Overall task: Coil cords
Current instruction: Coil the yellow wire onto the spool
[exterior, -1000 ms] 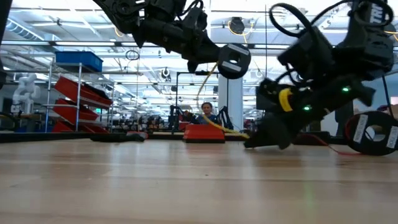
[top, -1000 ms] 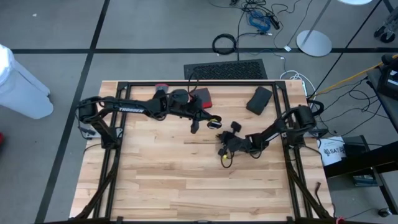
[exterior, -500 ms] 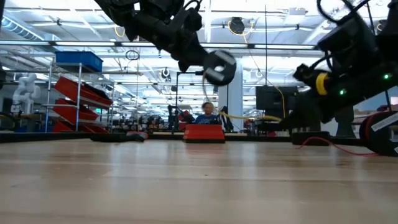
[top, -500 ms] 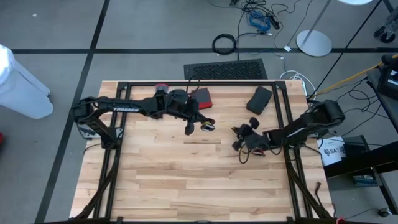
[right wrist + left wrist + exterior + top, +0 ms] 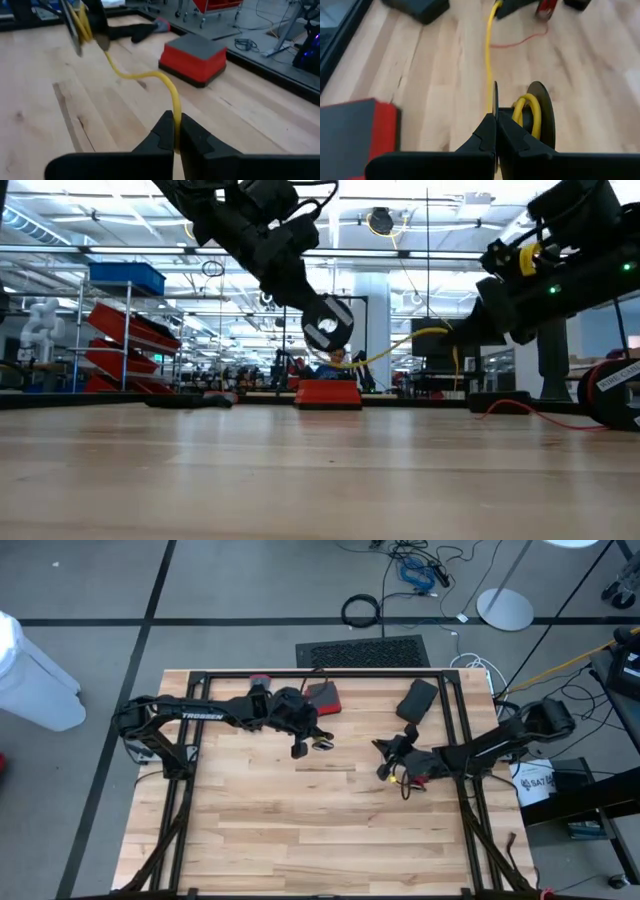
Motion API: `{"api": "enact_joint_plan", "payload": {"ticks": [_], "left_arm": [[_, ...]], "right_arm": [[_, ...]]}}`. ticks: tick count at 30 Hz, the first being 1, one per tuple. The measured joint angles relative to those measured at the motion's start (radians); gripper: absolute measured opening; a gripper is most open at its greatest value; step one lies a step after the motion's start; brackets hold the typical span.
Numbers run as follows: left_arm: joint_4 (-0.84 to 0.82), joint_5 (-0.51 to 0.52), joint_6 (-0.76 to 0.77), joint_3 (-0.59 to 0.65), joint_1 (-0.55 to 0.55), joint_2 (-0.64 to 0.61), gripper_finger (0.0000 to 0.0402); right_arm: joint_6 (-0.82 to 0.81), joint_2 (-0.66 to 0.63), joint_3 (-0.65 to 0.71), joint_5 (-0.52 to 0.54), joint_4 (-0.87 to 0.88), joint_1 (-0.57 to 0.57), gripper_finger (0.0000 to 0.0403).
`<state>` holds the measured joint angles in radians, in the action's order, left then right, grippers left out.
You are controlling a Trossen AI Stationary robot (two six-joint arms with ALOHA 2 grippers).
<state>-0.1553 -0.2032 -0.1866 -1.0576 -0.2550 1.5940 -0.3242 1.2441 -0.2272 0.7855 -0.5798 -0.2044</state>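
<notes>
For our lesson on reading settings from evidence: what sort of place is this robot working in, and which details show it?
Probably a large robotics lab or industrial workshop. A wooden table carries two robot arms; behind it the low view shows long rows of ceiling lights, shelving with red bins and more workbenches; loose cables lie on the grey floor.

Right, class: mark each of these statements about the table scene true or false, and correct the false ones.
1. The right gripper is shut on the yellow cord. True.
2. The yellow cord lies in a flat heap on the table, touched by neither arm. False: it runs through the air between the two grippers.
3. The left gripper holds a small spool with yellow cord wound on it. True.
4. The red and grey block sits at the near edge of the table. False: it sits near the far edge, beside the left arm.
</notes>
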Motion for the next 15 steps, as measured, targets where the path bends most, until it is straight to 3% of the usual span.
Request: {"api": "enact_joint_plan", "payload": {"ticks": [15], "left_arm": [[-0.011,0.064,-0.065,0.0,0.031,0.002,0.0]], "right_arm": [[0.187,-0.04,-0.101,0.0,-0.074,-0.028,0.0]]}}
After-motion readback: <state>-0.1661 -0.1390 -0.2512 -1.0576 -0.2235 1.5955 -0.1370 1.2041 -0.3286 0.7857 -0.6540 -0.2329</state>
